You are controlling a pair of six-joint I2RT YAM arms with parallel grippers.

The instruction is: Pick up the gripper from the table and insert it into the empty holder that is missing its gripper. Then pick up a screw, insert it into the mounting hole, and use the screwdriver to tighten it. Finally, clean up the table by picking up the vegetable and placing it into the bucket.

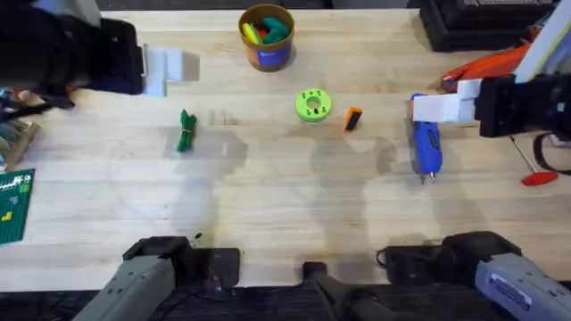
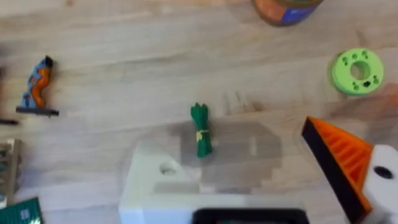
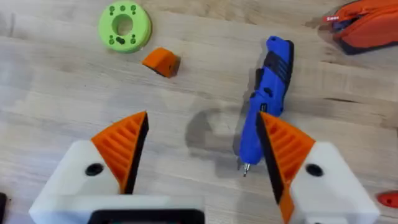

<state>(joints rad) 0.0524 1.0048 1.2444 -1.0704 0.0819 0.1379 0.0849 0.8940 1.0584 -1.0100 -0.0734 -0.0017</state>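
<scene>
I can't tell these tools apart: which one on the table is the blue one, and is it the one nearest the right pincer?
The fat blue screwdriver. It lies just beside the right pincer, unlike the thin red-handled tool and the big orange tool farther off.

One screwdriver (image 1: 426,143), one vegetable (image 1: 186,130), one bucket (image 1: 267,37), one loose gripper (image 1: 353,119).

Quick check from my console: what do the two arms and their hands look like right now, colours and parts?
Both arms are black, with grey bases. The right hand has two white angular mounts, each carrying an orange ribbed pad with a black edge. The left hand has the same white mounts, but an orange ribbed pad on one side only; the other mount is bare, with an open hole.
</scene>
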